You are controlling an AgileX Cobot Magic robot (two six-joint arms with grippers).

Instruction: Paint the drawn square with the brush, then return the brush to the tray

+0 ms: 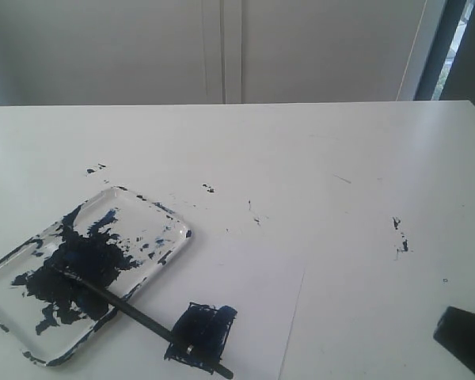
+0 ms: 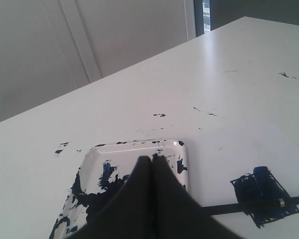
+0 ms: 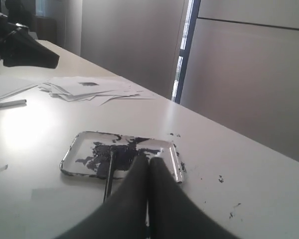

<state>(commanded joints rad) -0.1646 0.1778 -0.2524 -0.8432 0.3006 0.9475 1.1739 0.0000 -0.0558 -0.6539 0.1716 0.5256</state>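
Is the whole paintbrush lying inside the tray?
No. Only one end of the brush lies in the tray; the rest sticks out and crosses the drawn square, smeared dark blue.

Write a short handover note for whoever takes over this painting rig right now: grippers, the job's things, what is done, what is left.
Left gripper: shut, empty, by the tray.
Right gripper: shut, empty, off to the right of the paper.
Brush: lies free, one end on the tray's paint, the rest over the rim and across the drawn square.
Done: square filled dark blue.
Left: the brush looks only half returned; probably lay it fully in the tray.
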